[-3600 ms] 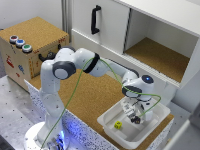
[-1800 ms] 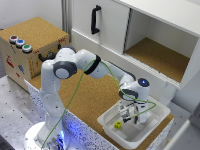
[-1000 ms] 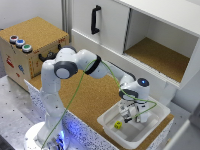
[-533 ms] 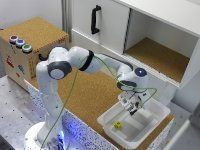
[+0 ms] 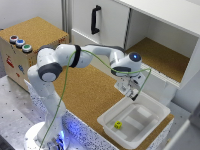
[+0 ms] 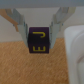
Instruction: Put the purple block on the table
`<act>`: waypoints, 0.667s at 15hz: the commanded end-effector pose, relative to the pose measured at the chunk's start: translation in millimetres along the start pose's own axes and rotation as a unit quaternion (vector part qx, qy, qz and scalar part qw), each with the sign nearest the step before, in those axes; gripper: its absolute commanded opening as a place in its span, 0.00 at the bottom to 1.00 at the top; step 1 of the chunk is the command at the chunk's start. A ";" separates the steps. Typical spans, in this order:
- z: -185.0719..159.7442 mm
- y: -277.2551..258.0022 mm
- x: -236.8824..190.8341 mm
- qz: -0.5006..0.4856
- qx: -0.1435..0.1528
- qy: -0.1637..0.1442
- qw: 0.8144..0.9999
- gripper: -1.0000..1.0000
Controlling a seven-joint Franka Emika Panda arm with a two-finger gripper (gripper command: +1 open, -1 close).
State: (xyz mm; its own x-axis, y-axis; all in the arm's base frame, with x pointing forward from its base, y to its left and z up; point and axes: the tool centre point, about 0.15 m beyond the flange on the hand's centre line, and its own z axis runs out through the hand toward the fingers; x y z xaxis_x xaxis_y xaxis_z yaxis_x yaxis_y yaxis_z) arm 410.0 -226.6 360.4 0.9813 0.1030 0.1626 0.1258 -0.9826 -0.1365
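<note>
Having been lifted out of the white bin [image 5: 155,106], the purple block [image 6: 39,39] is now carried over the table [image 5: 85,92]. It is clamped between the jaws of the gripper [image 6: 39,31] (the yellow cube [image 5: 118,125] was left behind). Only lowering and release are judged to remain.

White cabinet and cork-topped box in a bright, evenly lit workspace.
The white cabinet [image 5: 150,30] has a black handle [image 5: 95,19] on its closed door and an open, cork-floored compartment [image 5: 162,57]; the cork-topped box [image 5: 32,42] carries coloured buttons [image 5: 20,44].

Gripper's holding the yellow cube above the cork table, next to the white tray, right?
Not quite: the gripper holds the purple block, as the wrist view shows. The yellow cube lies in the white tray. The rest stands.
</note>
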 end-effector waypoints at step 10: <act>135.1 -115.2 -50.3 -0.014 -0.063 -0.065 0.996 0.00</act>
State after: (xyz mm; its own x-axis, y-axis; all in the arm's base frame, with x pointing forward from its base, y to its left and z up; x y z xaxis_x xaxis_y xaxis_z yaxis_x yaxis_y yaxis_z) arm 374.3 -134.2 278.3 0.9893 0.1460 0.0035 0.1451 -0.9801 -0.1357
